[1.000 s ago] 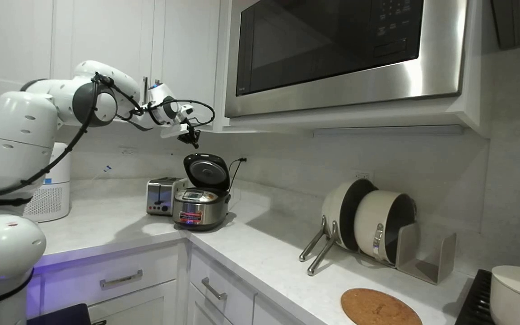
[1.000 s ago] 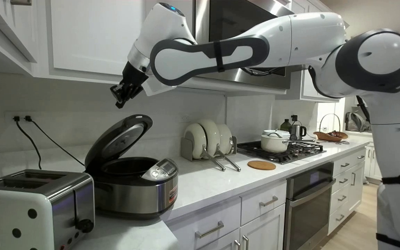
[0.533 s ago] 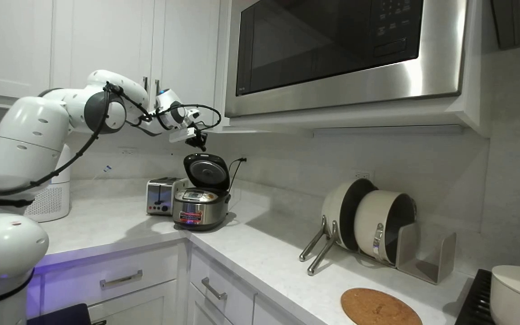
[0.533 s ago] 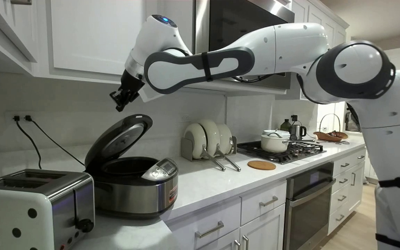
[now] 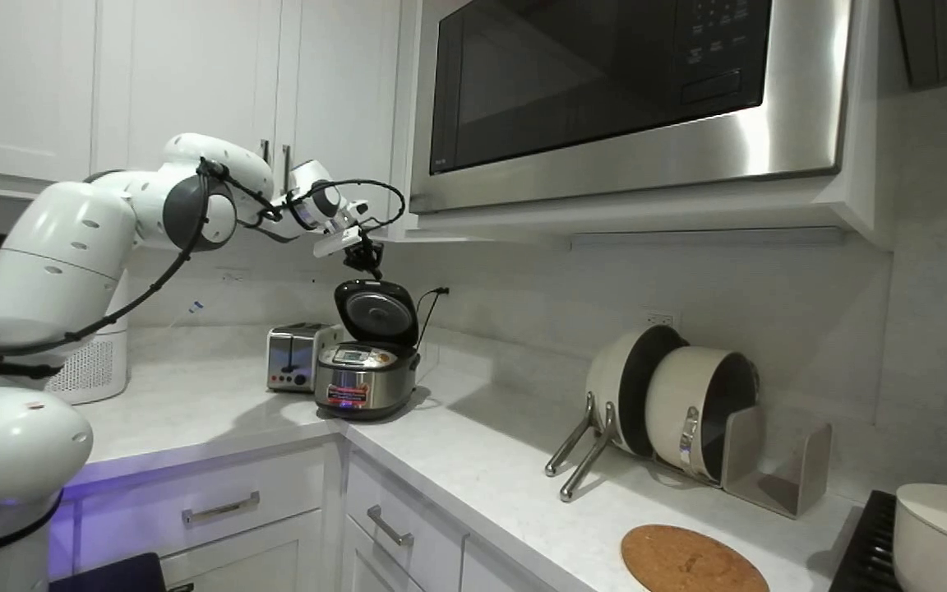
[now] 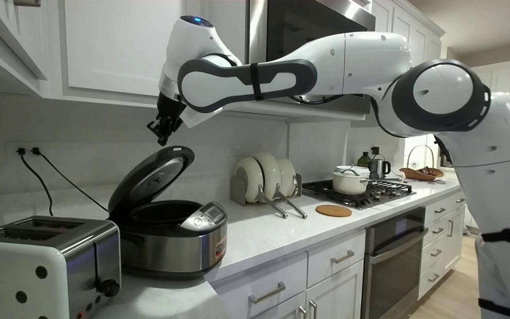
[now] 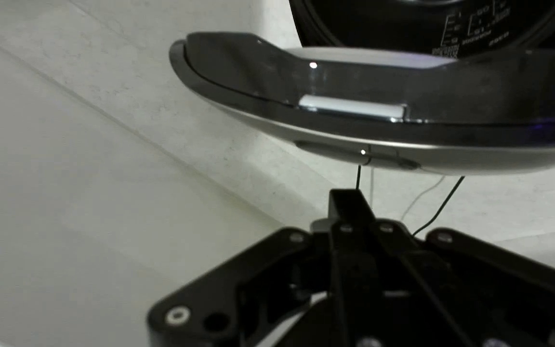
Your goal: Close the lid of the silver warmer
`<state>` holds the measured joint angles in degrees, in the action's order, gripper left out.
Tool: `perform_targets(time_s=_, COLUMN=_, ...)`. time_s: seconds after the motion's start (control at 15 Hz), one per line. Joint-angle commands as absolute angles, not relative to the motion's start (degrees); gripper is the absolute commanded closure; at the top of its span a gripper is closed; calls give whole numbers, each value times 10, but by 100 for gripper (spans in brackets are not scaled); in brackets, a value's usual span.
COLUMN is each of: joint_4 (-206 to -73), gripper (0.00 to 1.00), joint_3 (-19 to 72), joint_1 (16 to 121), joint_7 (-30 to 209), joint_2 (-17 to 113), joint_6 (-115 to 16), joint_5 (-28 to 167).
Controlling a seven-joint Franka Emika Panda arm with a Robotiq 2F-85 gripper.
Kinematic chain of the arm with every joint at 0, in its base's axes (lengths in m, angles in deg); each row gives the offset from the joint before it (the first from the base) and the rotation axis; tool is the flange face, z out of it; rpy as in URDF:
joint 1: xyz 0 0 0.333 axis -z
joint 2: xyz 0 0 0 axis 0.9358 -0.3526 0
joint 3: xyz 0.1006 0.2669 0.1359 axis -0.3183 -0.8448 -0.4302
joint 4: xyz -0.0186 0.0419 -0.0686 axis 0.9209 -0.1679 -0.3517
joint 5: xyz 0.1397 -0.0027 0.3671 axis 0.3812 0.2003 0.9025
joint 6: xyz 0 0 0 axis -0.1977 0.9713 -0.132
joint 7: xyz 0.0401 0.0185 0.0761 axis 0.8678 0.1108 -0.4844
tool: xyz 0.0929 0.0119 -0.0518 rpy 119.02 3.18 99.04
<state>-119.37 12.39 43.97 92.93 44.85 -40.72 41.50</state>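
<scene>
The silver warmer (image 5: 358, 393) is a rice cooker with a steel body in the counter corner; its body also shows in an exterior view (image 6: 166, 253). Its dark lid (image 6: 146, 177) stands open, tilted up and back. My gripper (image 6: 162, 142) hangs just above the lid, apart from it, and is shut with nothing between its fingers. In the wrist view, the gripper (image 7: 352, 205) points past the back of the lid (image 7: 378, 132). The dark inner pot (image 7: 388, 24) with its markings shows beyond the lid's front edge. In an exterior view the gripper (image 5: 376, 274) nearly meets the lid's top edge.
A spotted toaster (image 6: 20, 270) stands beside the warmer. Black power cords (image 6: 71, 192) run from the wall outlet behind it. The microwave (image 5: 605, 90) and white cabinets (image 6: 122, 48) hang overhead. Pans (image 5: 638, 395) stand in a rack along the wall, with a cork mat (image 5: 691, 561) nearby.
My gripper has come down and forward over the warmer, closer to the open lid's top edge. The arm has lowered and reached out. The lid and warmer have not moved.
</scene>
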Motion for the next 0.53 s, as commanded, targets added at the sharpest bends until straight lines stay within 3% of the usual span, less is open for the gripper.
perform_targets(time_s=0.0, joint_4=-1140, gripper=100, joint_3=126, joint_1=430, joint_7=884, joint_2=433, joint_6=-320, joint_5=425)
perform_targets(time_s=0.47, joint_4=-1109, gripper=100, joint_3=121, joint_1=440, joint_7=847, joint_2=429, joint_6=-235, joint_5=454)
